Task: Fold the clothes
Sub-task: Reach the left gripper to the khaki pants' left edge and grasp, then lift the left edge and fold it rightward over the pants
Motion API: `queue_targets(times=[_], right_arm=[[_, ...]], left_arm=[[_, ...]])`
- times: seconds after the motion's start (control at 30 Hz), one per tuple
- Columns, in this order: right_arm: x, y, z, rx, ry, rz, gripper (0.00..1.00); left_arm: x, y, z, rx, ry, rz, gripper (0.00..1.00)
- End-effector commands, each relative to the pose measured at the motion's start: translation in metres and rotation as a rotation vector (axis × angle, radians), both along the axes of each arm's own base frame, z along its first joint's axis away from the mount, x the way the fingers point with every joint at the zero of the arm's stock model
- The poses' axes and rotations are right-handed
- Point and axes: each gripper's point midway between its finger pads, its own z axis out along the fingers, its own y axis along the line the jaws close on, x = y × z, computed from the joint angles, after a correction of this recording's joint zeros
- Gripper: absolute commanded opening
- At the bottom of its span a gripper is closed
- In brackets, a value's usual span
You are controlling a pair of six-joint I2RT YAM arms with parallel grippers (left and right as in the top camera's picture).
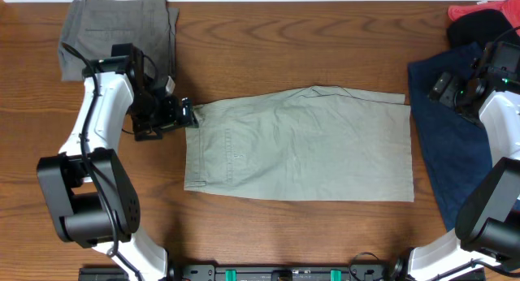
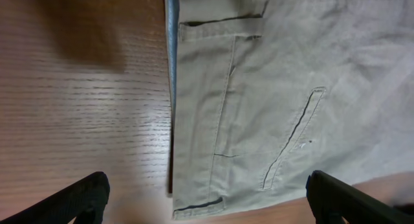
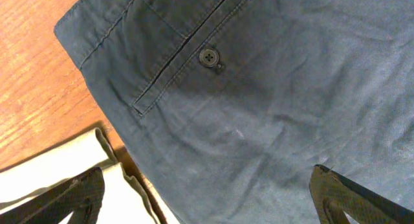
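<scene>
Khaki shorts lie flat, waistband edge beside wide-spread left fingers.

Brown wood-grain table; soft glare on its surface; black rail along the near edge.

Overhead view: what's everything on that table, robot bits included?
table: one, brown wood, under everything.
khaki shorts: one, pale khaki-beige, flat at centre.
grey garment: one, grey, folded, far left corner.
navy garment: one, navy blue, right side.
black garment: one, black, far right corner.
red garment: one, red, beside the black one.
left gripper: one, black, open, at the shorts' left edge.
right gripper: one, black, open, over the navy garment.
</scene>
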Motion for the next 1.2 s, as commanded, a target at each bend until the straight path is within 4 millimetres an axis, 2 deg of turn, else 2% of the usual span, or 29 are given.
queue_targets(times=[0.0, 0.17, 0.47, 0.73, 1.03, 1.17], right_arm=[[0.002, -0.002, 0.013, -0.02, -0.026, 0.005, 0.99], [0.002, -0.002, 0.013, -0.02, -0.026, 0.005, 0.99], [0.002, -0.002, 0.013, -0.02, -0.026, 0.005, 0.99], [0.002, -0.002, 0.013, -0.02, -0.026, 0.005, 0.99], [0.002, -0.002, 0.013, -0.02, -0.026, 0.005, 0.99], [0.002, -0.002, 0.013, -0.02, -0.026, 0.005, 0.99]], left_arm=[[-0.004, -0.007, -0.008, -0.091, 0.02, -0.009, 0.98], [-0.003, -0.015, -0.014, -0.159, 0.028, 0.003, 0.98], [-0.024, -0.018, -0.048, -0.164, 0.063, 0.0, 0.98], [-0.038, -0.021, -0.068, -0.171, 0.074, -0.004, 0.98], [-0.06, -0.041, -0.092, -0.28, 0.069, 0.012, 0.98], [-0.074, -0.043, -0.105, -0.282, 0.074, 0.012, 1.0]])
